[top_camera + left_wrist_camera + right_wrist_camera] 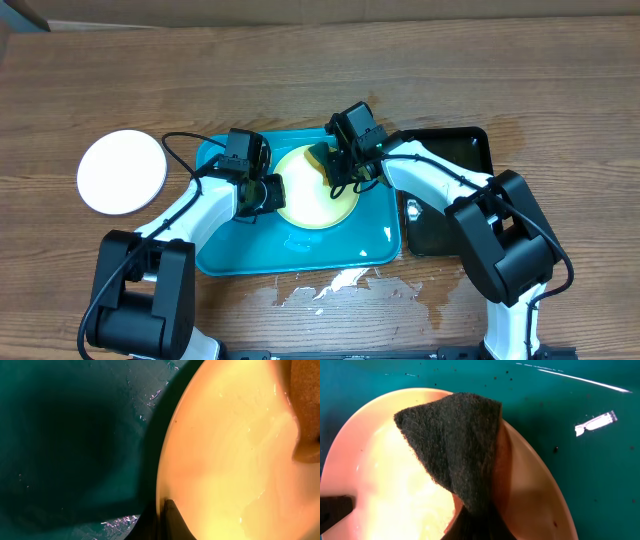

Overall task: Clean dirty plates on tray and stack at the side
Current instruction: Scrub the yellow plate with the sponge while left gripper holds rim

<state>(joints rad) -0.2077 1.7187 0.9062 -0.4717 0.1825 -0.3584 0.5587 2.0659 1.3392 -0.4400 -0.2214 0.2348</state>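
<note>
one plate [310, 205] in the tray [300, 255], second plate [122, 171] on the table [300, 70] to its left, smaller tray [455, 150] just beside its right

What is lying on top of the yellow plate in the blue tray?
A dark scouring sponge, held by the right end effector, rests on it. The plate surface beneath is hidden.

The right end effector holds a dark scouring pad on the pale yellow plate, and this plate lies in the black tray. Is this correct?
Not quite. The overhead view shows the pale yellow plate in the turquoise tray, not the black tray beside it. The right end effector does hold the scouring pad on it.
</note>
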